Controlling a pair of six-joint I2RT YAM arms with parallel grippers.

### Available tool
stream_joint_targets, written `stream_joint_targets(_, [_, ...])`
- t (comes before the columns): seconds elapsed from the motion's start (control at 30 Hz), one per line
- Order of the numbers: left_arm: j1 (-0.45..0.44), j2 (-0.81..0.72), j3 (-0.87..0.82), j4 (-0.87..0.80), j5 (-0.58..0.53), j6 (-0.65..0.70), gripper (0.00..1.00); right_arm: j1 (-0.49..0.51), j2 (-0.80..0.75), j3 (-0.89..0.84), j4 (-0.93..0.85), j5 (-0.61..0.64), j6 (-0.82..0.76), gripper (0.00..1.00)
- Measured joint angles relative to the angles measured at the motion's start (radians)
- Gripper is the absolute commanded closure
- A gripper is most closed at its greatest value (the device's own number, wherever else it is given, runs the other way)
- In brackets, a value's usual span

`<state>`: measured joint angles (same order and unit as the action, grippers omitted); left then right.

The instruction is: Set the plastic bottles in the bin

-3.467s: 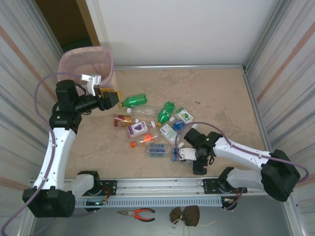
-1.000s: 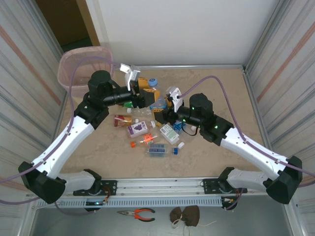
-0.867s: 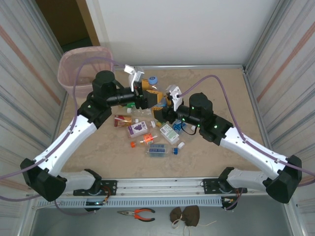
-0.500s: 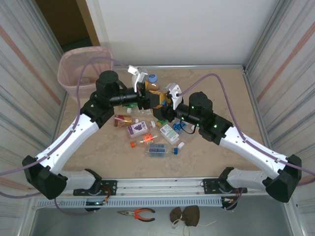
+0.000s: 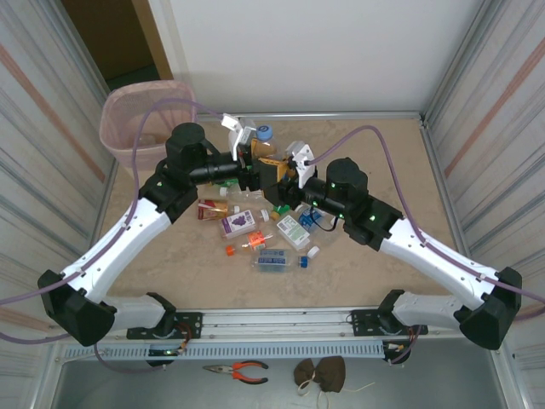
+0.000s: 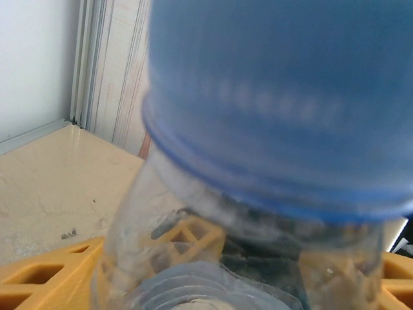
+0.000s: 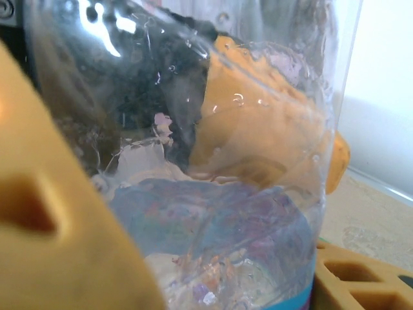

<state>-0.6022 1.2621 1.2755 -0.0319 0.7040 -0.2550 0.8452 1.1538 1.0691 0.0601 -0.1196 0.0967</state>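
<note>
A clear crushed bottle (image 5: 266, 146) with a blue cap (image 6: 277, 97) is held up above the middle of the table, between the two arms. My right gripper (image 5: 281, 176) is shut on its labelled body (image 7: 219, 245), one yellow finger (image 7: 45, 213) pressed against it. My left gripper (image 5: 254, 164) is open, its yellow fingers (image 6: 39, 284) standing wide on either side of the bottle's neck. More bottles (image 5: 239, 223) lie on the table below, among them one with a blue label (image 5: 272, 259). The pink mesh bin (image 5: 128, 111) stands at the far left corner.
Caps sit on the bottles. Striped curtains close in the left and right sides, a white wall the back. Red-handled pliers (image 5: 238, 369) lie below the front rail. The right half of the tabletop (image 5: 392, 170) is bare.
The left arm swung from the bin to the table's middle while the right arm lifted the blue-capped bottle. In the last second the left gripper moved in around the bottle.
</note>
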Motion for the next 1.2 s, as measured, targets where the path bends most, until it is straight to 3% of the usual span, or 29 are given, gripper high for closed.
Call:
stream_joint_targets(0.2, [0.0, -0.006, 0.0, -0.02, -0.021, 0.013, 0.3, 0.002, 0.011, 0.01, 0.0, 0.0, 0.0, 0.43])
stream_joint_targets(0.43, [0.0, -0.023, 0.0, -0.025, -0.039, 0.03, 0.47, 0.006, 0.018, 0.023, 0.001, 0.001, -0.001, 0.4])
stream_joint_targets(0.73, [-0.006, -0.051, 0.011, -0.075, -0.056, 0.058, 0.47, 0.02, 0.015, 0.036, -0.008, 0.004, -0.003, 0.13])
stream_joint_targets(0.9, [0.02, -0.05, 0.097, -0.191, -0.091, 0.104, 0.45, 0.025, -0.035, 0.035, -0.039, 0.032, -0.003, 0.1])
stream_joint_targets(1.2, [0.188, 0.002, 0.376, -0.441, -0.217, 0.232, 0.43, 0.025, -0.188, 0.021, -0.092, 0.126, -0.019, 0.08])
